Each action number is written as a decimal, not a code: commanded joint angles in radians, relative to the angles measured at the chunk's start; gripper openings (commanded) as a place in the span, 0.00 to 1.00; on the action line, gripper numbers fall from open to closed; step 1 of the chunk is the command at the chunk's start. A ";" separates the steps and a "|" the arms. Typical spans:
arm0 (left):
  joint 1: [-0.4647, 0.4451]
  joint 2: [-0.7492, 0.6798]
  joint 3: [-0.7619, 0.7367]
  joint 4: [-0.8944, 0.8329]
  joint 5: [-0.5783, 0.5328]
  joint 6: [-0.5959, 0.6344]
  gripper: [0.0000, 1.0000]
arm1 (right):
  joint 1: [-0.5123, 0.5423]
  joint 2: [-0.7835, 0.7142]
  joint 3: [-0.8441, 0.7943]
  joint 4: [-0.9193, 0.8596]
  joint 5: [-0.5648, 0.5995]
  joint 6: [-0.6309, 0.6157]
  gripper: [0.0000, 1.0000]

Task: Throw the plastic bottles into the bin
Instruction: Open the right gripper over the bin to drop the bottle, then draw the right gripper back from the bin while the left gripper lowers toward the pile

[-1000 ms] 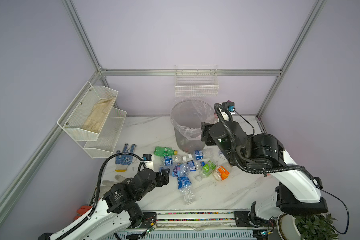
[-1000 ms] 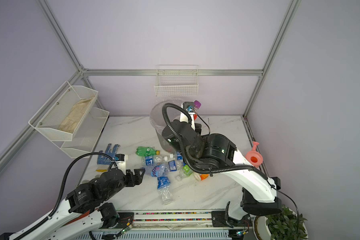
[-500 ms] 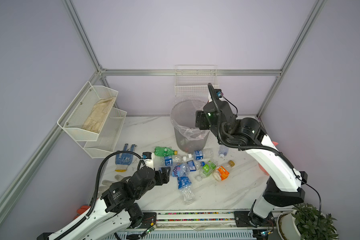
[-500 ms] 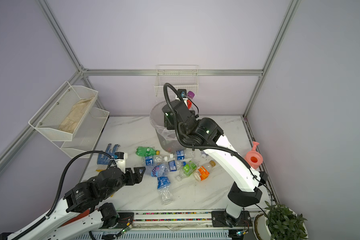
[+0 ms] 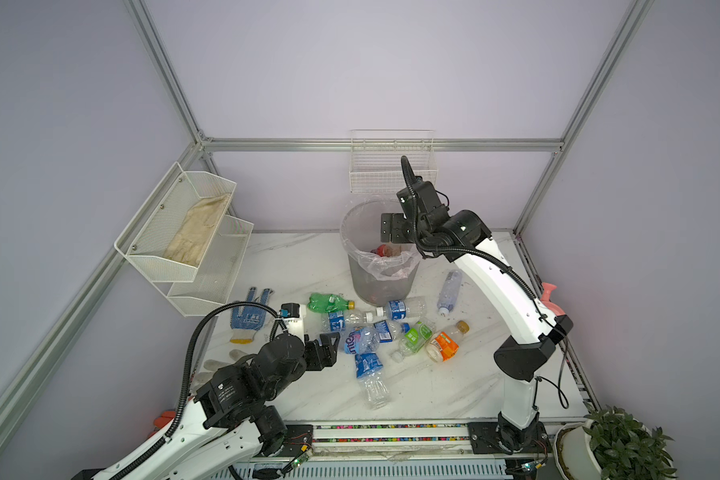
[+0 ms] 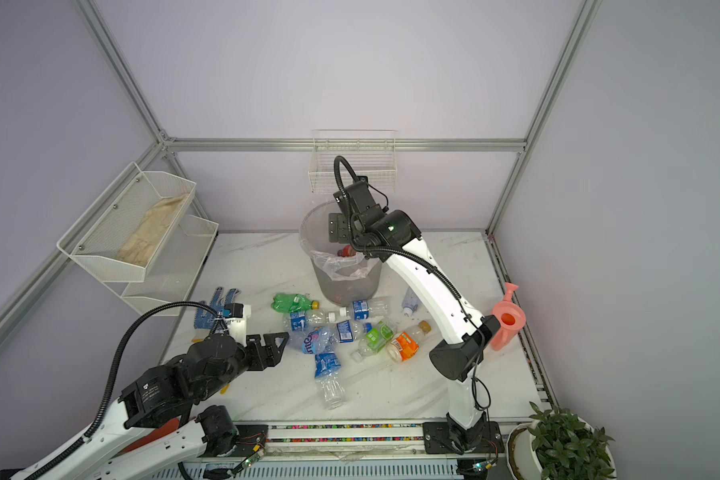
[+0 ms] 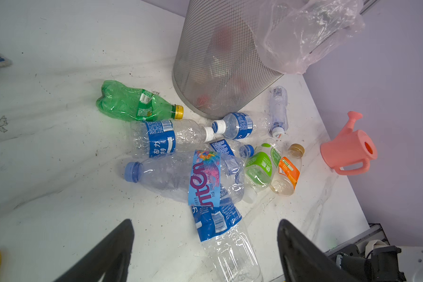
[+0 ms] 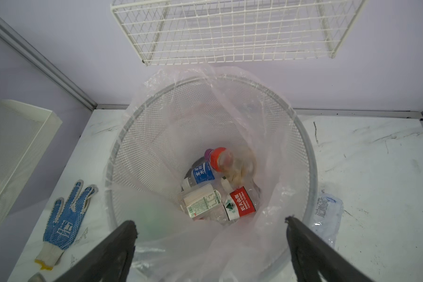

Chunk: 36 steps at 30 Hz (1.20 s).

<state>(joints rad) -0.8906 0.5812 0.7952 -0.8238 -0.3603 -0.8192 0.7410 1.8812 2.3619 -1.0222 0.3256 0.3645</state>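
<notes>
Hand spread wide over bin, bottles inside, glove beside

Inside the bin, a red-labelled bottle reads "农夫山泉". Outside it, a crushed light-blue-labelled bottle shows large purple letters "nten". The blue-labelled bottle beside it carries "力" and "特".

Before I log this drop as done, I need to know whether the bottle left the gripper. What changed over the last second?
The right gripper carried a red-labelled bottle from beside the bin to over its mouth, then opened and let it go. The bottle is now a blur inside the bin. The left gripper, open, and the bottles on the table stayed put.
</notes>
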 commanded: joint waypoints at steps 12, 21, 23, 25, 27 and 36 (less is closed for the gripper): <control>-0.003 0.108 0.083 0.015 0.075 0.004 0.93 | -0.002 -0.343 -0.378 0.162 -0.068 0.047 0.97; -0.004 0.184 0.027 0.087 0.156 -0.098 0.98 | -0.001 -0.480 -0.580 0.215 -0.097 0.092 0.97; -0.003 0.179 -0.020 0.127 0.166 -0.172 0.99 | -0.001 -0.502 -0.620 0.226 -0.105 0.100 0.97; -0.003 0.166 -0.071 0.174 0.180 -0.241 1.00 | 0.000 -0.503 -0.654 0.236 -0.108 0.109 0.97; -0.003 0.152 -0.122 0.225 0.197 -0.310 1.00 | -0.001 -0.541 -0.681 0.242 -0.111 0.119 0.97; -0.003 0.068 -0.308 0.367 0.178 -0.593 1.00 | -0.001 -0.583 -0.763 0.265 -0.118 0.146 0.97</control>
<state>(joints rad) -0.8906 0.6853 0.5556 -0.5606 -0.1745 -1.2758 0.7399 1.3231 1.6154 -0.7876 0.2123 0.4904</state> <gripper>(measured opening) 0.998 0.974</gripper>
